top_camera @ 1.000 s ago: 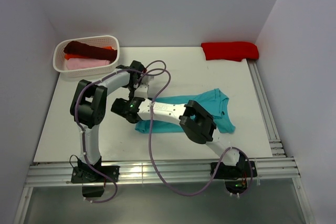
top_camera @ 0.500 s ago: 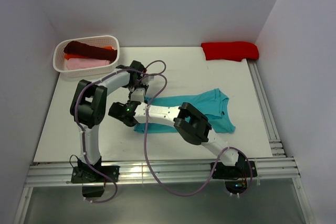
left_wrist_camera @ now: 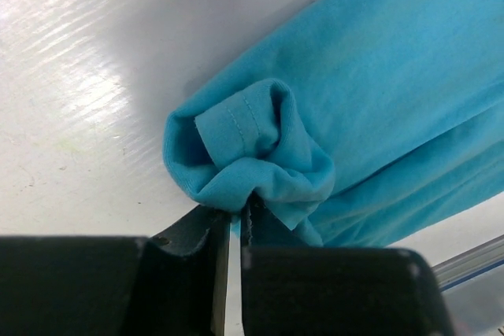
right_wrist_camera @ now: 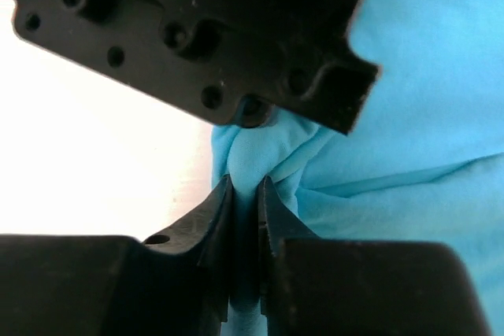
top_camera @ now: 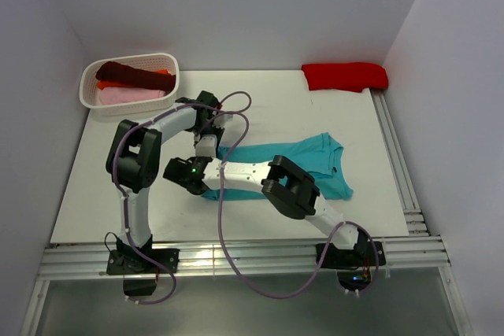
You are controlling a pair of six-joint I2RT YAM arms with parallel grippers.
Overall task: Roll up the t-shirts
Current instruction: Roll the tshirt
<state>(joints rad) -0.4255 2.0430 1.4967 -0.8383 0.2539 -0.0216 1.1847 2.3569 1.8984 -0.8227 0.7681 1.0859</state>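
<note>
1. Lying on the table (top_camera: 268,108): teal t-shirt (top_camera: 324,164), left end bunched.
2. Clamped on the bunched hem corner: left gripper (left_wrist_camera: 235,222).
3. Pinched tight on cloth just beside it: right gripper (right_wrist_camera: 246,194).

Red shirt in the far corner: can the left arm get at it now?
Probably not: the left hand pinches the teal shirt, and the red shirt lies far to the right.
</note>
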